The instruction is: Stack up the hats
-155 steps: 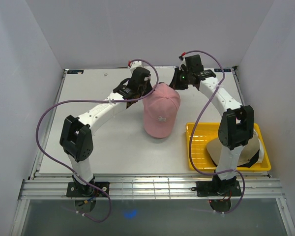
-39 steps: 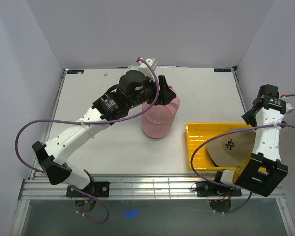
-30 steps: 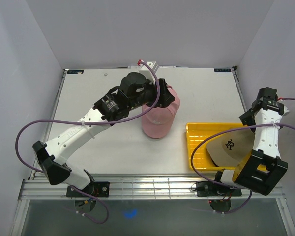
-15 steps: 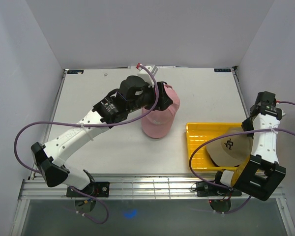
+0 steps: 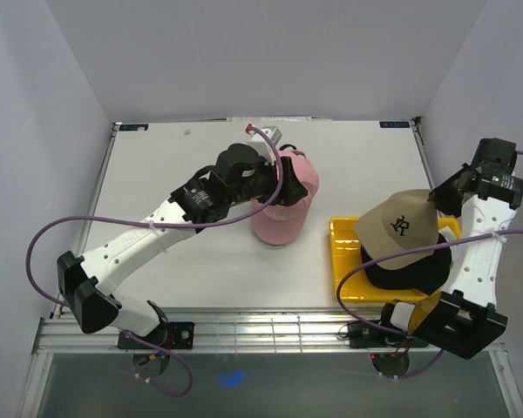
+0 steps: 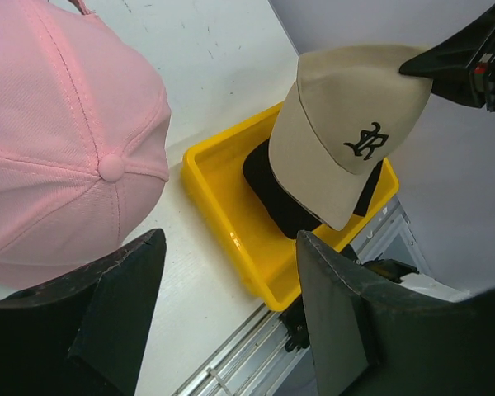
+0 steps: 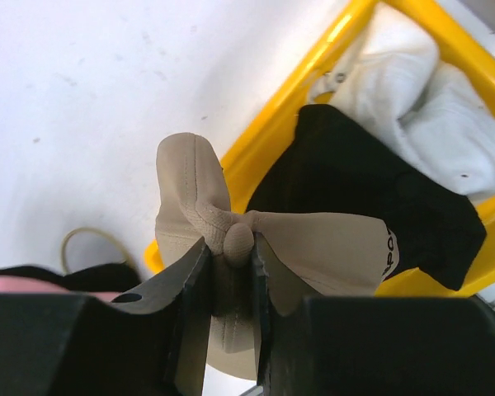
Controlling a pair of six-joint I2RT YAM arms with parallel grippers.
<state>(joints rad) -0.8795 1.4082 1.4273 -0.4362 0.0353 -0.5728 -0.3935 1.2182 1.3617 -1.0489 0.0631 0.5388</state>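
A pink hat rests on the white table mid-centre, its crown button showing in the left wrist view. My left gripper hovers over its crown, open, with nothing between its fingers. My right gripper is shut on the crown of the tan hat, pinching the fabric at the top button. That hat hangs tilted above the yellow tray. A black hat lies in the tray below it, and a white hat lies behind the black one.
The yellow tray sits at the table's front right, close to the metal rail at the near edge. White walls close in the table on three sides. Purple cables loop from both arms.
My right gripper has shut on the tan hat and lifted it off the tray, baring the black hat beneath. The left gripper has shifted slightly right over the pink hat.
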